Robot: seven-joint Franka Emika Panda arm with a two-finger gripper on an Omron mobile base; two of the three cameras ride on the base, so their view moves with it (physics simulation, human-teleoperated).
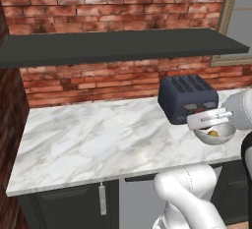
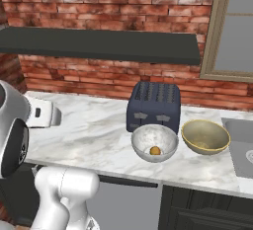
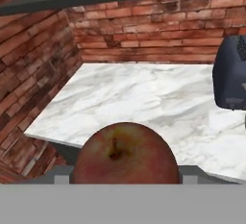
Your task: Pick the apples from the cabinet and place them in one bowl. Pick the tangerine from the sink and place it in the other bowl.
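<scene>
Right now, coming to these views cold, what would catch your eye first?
A big red apple sits close against the hand camera, between the jaws, above the marble counter. Next, the dark toaster stands against the brick wall. In front of it is a pale bowl with one small orange-yellow fruit in it, and beside that a tan-olive bowl.

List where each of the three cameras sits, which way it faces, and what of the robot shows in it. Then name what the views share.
Left base view: behind the arm's left, facing the counter; white arm at lower right, over the grey-white bowl.
Right base view: behind its right, facing toaster, tan bowl and sink; arm at lower left.
Hand view: on the hand, facing the brick corner, a red apple close before it.
Shared: toaster, counter, shelf.
</scene>
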